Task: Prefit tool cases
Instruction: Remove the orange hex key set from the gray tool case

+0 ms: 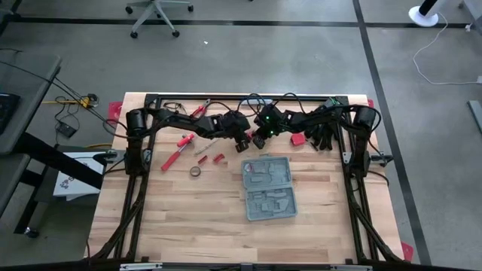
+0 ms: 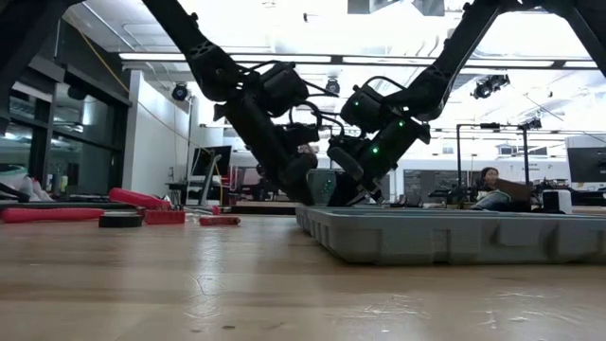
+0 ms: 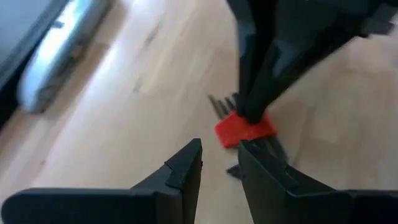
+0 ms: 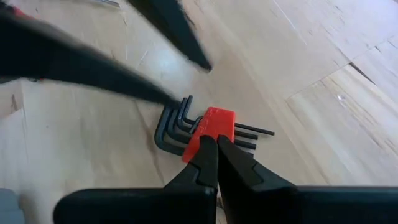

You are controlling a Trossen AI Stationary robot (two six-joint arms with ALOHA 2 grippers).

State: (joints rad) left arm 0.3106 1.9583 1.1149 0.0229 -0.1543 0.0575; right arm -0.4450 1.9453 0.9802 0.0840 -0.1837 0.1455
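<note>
- My right gripper (image 4: 216, 144) is down at the back of the table, its two fingers pressed together with their tips on the red holder of a hex key set (image 4: 208, 132) that lies flat on the wood — touching it, though I cannot tell whether any of it is actually pinched between them.
- The dark L-shaped keys fan out of that red holder on both sides, all resting on the table (image 1: 188, 218).
- My left gripper (image 3: 219, 155) hovers just beside the right one, fingers parted with a narrow gap and nothing between them; the red holder and the right fingers show just beyond its tips.
- The tool case (image 1: 267, 187) lies open and flat near the table's middle, in front of both grippers and apart from them — grey moulded inside facing up, its slots unfilled as far as I can see.
- Left of the case, well apart from it, lie a red-handled tool (image 1: 172, 159), a few small red pieces (image 1: 217, 159) and a dark roll of tape (image 1: 195, 172).
</note>
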